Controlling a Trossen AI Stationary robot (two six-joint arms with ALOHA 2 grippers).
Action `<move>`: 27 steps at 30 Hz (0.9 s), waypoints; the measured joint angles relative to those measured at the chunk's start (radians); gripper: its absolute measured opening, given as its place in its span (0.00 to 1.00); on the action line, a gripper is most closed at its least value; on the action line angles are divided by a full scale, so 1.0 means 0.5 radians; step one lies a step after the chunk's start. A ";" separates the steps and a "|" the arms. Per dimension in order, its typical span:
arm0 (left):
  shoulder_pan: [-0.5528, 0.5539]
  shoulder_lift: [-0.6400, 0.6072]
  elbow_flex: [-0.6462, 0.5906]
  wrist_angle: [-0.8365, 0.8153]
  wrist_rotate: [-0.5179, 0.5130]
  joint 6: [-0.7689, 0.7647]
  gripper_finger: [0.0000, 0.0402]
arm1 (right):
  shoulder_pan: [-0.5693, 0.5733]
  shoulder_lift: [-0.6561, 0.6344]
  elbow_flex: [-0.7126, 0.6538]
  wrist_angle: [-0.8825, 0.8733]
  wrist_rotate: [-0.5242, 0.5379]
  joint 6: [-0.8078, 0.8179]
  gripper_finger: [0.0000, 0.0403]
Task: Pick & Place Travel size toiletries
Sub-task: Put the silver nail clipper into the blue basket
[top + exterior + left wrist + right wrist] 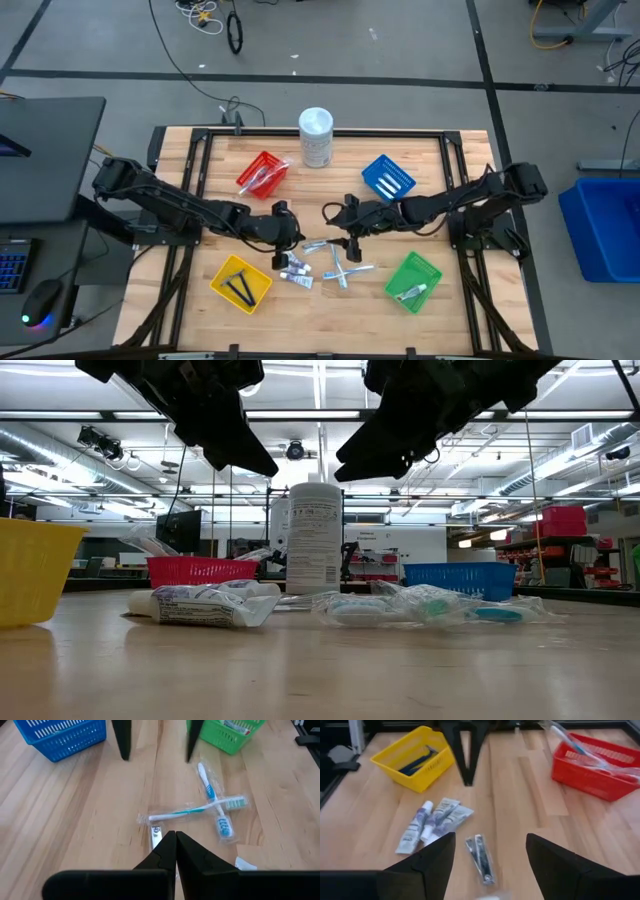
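Sorting in progress, both arms over the loose pile. Landmark: the wrapped nail clipper (pixel 481 857) lying on the table (pixel 200 165) at mid-pile. The right gripper (pixel 347 240) hangs directly above the clipper with its fingers spread wide and nothing between them. The left gripper (pixel 283 248) hangs just beside the clipper on the yellow-basket side, its fingers pressed together and empty.

Unsorted items: the toothpaste tubes (pixel 432 823) lie just beside the clipper toward the yellow basket (pixel 240 283); two crossed, wrapped toothbrushes (pixel 212 806) lie on its other side, toward the green basket (pixel 413 281). Already sorted, as judged from their contents: dark razors in the yellow basket, wrapped brushes in the red basket (pixel 262 173), one tube-like item in the green. The blue basket (pixel 388 177) holds a few white items. A white canister (pixel 316 137) stands well beyond the clipper, between the red and blue baskets.

Step in hand, by appearance: the right gripper's approach to a pick, the clipper being the likely target. The next move calls for a straight descent that brings one finger to each long side of the clipper, then closure; the slick wrapper may slip.
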 joint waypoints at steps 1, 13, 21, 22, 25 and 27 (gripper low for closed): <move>0.000 0.000 0.000 -0.001 0.006 0.001 0.03 | 0.001 0.014 0.000 0.011 -0.023 0.012 0.64; 0.000 -0.104 0.001 -0.014 0.007 0.004 0.02 | 0.002 0.308 0.268 -0.031 -0.088 -0.062 0.67; 0.000 -0.288 0.002 -0.065 -0.035 0.041 0.04 | 0.000 0.495 0.286 -0.082 -0.176 -0.178 0.64; 0.000 -0.313 0.001 -0.091 -0.054 0.043 0.04 | -0.003 0.526 0.286 -0.079 -0.177 -0.193 0.63; 0.000 -0.349 0.002 -0.092 -0.098 0.043 0.04 | -0.015 0.606 0.285 -0.056 -0.176 -0.213 0.63; 0.000 -0.361 0.002 -0.090 -0.130 0.049 0.04 | -0.028 0.647 0.285 -0.025 -0.176 -0.213 0.62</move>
